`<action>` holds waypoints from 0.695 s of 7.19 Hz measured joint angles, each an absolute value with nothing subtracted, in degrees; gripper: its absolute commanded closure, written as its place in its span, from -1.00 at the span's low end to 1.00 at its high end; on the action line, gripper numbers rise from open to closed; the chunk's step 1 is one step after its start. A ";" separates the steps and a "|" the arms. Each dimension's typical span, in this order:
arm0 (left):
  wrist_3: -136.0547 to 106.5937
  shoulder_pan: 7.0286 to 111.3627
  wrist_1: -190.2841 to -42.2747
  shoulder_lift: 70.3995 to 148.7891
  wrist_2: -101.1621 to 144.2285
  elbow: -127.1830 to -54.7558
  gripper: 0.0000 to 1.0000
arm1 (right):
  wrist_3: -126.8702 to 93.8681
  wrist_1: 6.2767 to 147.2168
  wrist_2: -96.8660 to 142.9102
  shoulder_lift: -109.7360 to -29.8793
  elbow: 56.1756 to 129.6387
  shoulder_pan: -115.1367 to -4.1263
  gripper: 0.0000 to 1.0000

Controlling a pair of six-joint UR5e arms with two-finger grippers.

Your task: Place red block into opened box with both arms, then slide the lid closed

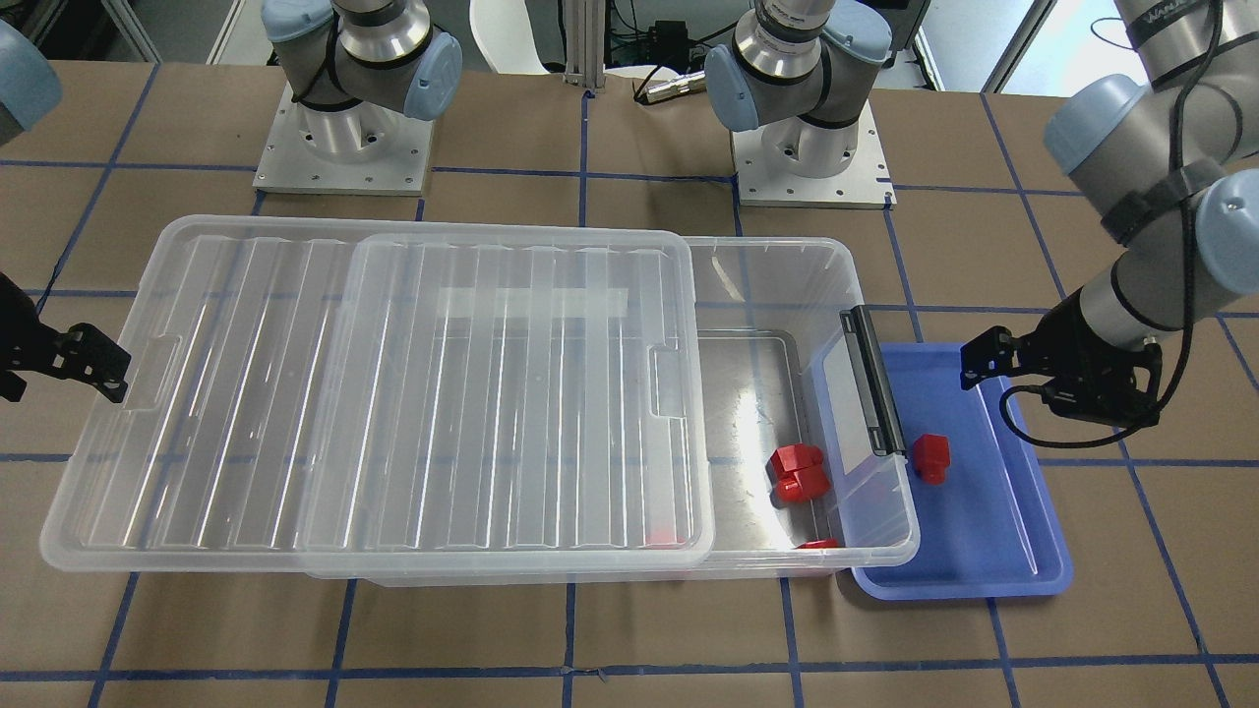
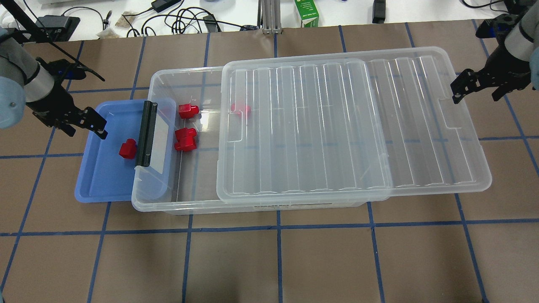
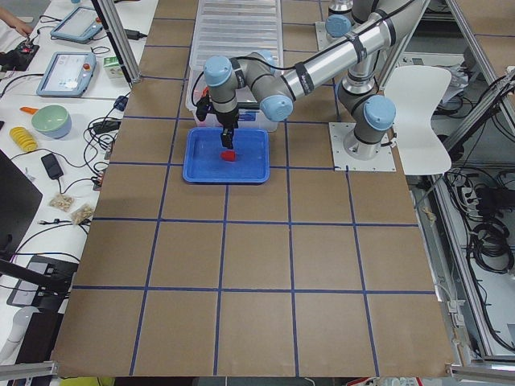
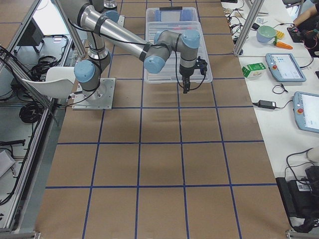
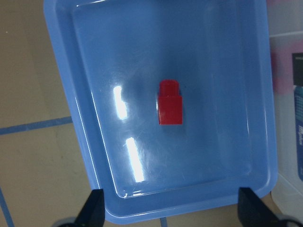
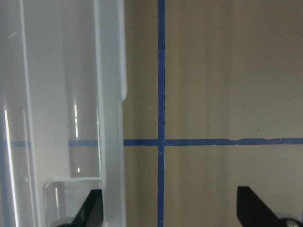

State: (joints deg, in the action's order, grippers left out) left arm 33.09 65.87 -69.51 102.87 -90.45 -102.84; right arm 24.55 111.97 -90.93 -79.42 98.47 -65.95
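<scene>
Left tool (image 5: pixel 173 213): jaws spread wide and empty, poised above the shallow blue plastic tray (image 5: pixel 90 118). The small bright-red plastic block (image 5: pixel 169 103) lies on the tray floor, ahead of the tool and apart from both fingers.

Right tool (image 6: pixel 173 213): jaws likewise wide and empty, just off the outer short end of the ribbed translucent lid (image 2: pixel 316 126); whether it touches the lid cannot be told.

The lid covers most of the clear plastic box (image 2: pixel 252 206) on the brown tabletop (image 2: pixel 278 261). Two chunkier red pieces (image 2: pixel 185 139) lie in the uncovered end. A third red shape (image 2: pixel 241 109) is blurred beneath the lid.
</scene>
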 measured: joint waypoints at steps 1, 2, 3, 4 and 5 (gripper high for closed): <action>33.12 65.85 -66.54 104.40 -90.39 -104.50 -1.00 | 25.27 112.02 -90.95 -79.43 98.49 -65.26 -1.00; 33.07 65.85 -64.73 105.59 -90.30 -105.33 -1.00 | 25.58 112.06 -90.98 -79.44 98.54 -64.93 -1.00; 32.92 65.91 -63.12 106.69 -90.01 -105.67 -1.00 | 25.69 112.11 -91.02 -79.45 98.58 -64.54 -1.00; 32.72 65.96 -61.55 107.98 -89.49 -105.82 -1.00 | 25.76 112.12 -91.00 -79.51 98.55 -63.81 -1.00; 32.32 65.99 -59.59 109.58 -88.67 -105.87 -1.00 | 25.78 112.09 -90.94 -79.59 98.50 -63.12 -1.00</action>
